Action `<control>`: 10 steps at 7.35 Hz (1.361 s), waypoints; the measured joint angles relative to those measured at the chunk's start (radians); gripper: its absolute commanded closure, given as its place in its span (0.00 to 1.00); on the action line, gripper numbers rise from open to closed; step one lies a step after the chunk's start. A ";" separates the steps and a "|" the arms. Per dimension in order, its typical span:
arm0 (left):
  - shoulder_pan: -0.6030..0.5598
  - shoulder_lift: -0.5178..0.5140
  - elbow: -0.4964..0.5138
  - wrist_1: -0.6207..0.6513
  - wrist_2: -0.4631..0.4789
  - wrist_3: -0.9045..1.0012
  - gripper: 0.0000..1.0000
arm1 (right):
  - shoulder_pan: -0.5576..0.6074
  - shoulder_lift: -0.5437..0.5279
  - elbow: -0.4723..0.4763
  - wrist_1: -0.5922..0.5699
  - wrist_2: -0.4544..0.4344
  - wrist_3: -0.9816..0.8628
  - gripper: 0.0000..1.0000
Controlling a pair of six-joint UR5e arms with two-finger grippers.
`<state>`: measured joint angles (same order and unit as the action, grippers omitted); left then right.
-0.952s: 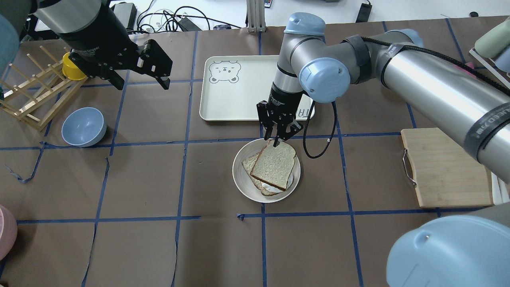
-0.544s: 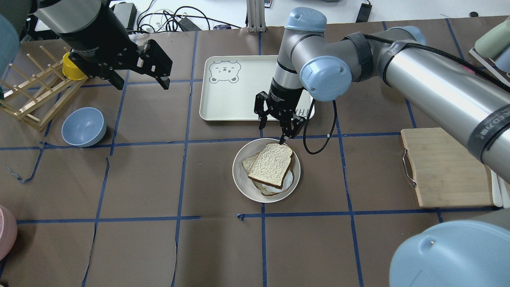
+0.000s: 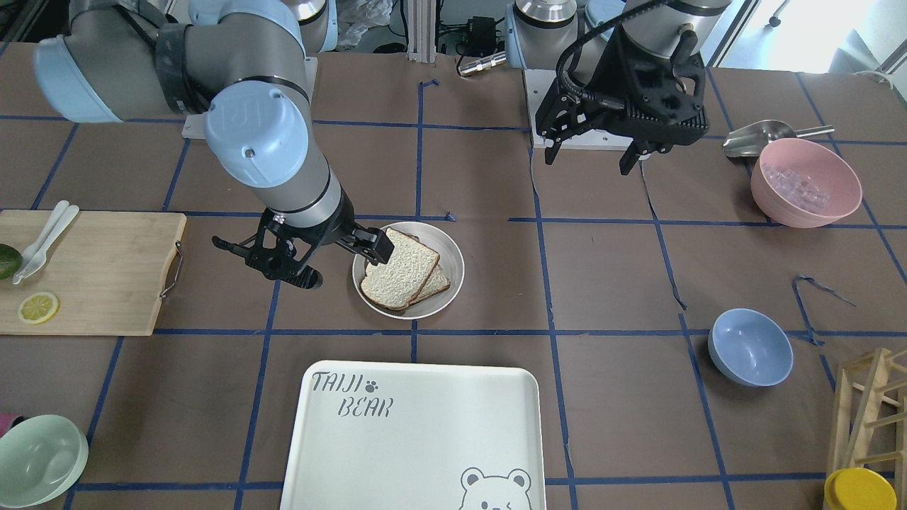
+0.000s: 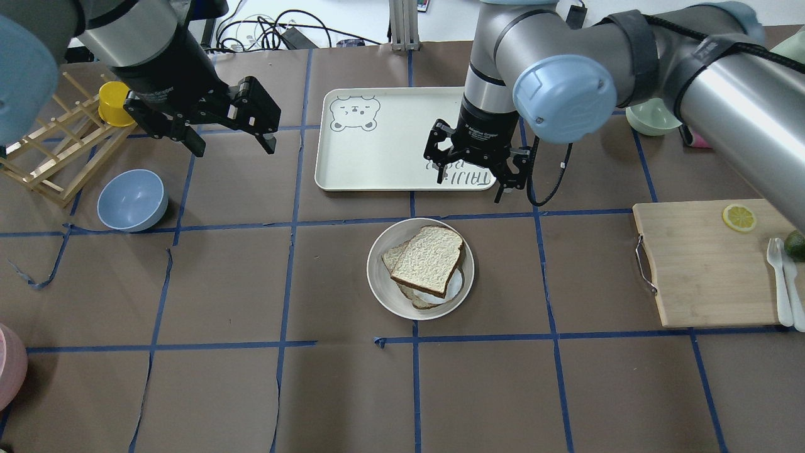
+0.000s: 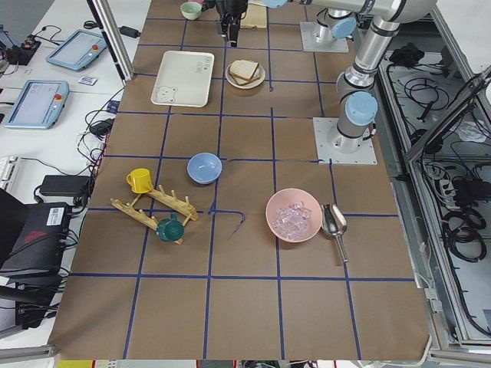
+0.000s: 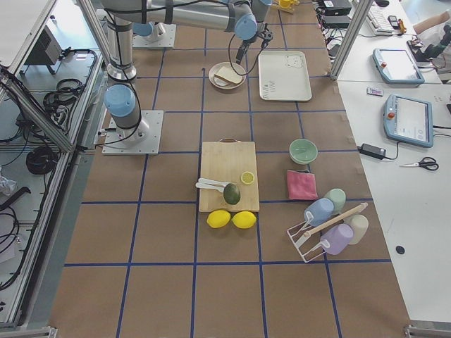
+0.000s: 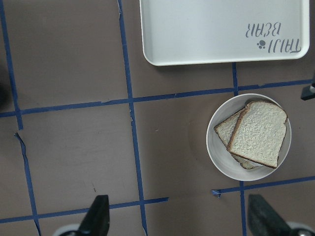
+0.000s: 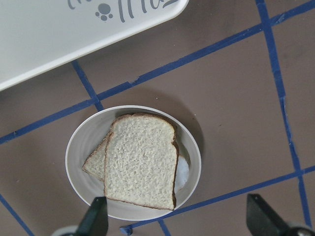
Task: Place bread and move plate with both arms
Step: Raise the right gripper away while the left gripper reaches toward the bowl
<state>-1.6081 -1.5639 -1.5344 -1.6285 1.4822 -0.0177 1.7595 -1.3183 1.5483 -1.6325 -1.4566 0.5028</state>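
Pale beige, brown-crusted bread slice (image 4: 427, 261): lay on round cream-white plate (image 4: 379, 277), at centre; placing judged done. Right gripper (image 4: 470, 179): agape, empty, just beyond plate. Left gripper (image 4: 233, 146): agape, empty, far left. Plate move outstanding.

Bright, even light falls from above on the brown paper-covered worktop (image 4: 251, 283), and the shadows are soft. In the right wrist view a faint dark crescent hugs one side of the round cream-white plate (image 8: 78, 147). The top right corner of the front-facing view is blown out to white glare. In both wrist views the black fingertips (image 7: 98, 216) at the bottom edge are out of focus. The side views are sharp, but far things show very small in them.
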 measured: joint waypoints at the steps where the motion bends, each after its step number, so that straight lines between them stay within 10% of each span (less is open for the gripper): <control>1: -0.006 -0.012 -0.038 0.009 -0.001 -0.067 0.00 | -0.018 -0.034 -0.001 0.015 -0.070 -0.144 0.00; 7: -0.179 -0.086 -0.510 0.556 0.001 -0.422 0.00 | -0.118 -0.105 -0.059 0.071 -0.158 -0.605 0.00; 10: -0.228 -0.172 -0.557 0.642 0.001 -0.490 0.02 | -0.135 -0.108 -0.061 0.097 -0.158 -0.618 0.00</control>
<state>-1.8356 -1.7363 -2.0918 -0.9861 1.4835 -0.5080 1.6243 -1.4265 1.4872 -1.5356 -1.6151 -0.1152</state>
